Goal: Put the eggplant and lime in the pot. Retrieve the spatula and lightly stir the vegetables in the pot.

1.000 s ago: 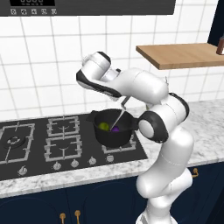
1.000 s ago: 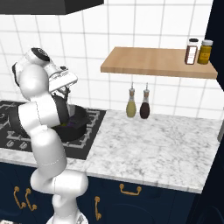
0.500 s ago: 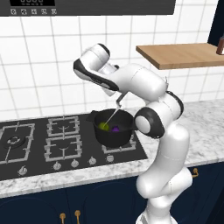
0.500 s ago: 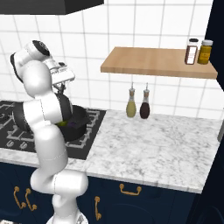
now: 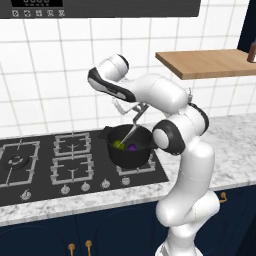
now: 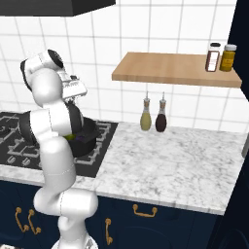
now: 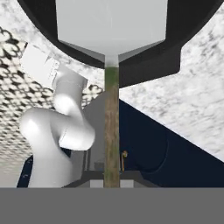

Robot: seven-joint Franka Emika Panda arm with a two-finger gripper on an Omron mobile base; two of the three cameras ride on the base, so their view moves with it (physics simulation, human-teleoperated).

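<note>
The black pot (image 5: 128, 151) stands on the right front burner of the hob. Inside it lie the yellow-green lime (image 5: 118, 144) and the purple eggplant (image 5: 132, 147), side by side. My gripper (image 5: 136, 111) hangs just above the pot and is shut on the spatula (image 5: 132, 129), whose grey blade slants down into the pot to the lime. In the hand view the spatula handle (image 7: 111, 131) runs up from the gripper (image 7: 111, 183) to the light grey blade (image 7: 111, 26), which sits inside the pot's rim (image 7: 175, 57). From the right, my arm hides most of the pot (image 6: 86, 139).
The black hob (image 5: 40, 165) has several free burners to the left of the pot. Two bottles (image 6: 152, 115) stand at the wall on the marble counter (image 6: 175, 160). A wooden shelf (image 6: 170, 70) with two jars hangs above. The range hood (image 5: 100, 7) is overhead.
My wrist has turned and shifted slightly above the pot, swinging the spatula a little inside it. The lime and eggplant stay in the pot.
</note>
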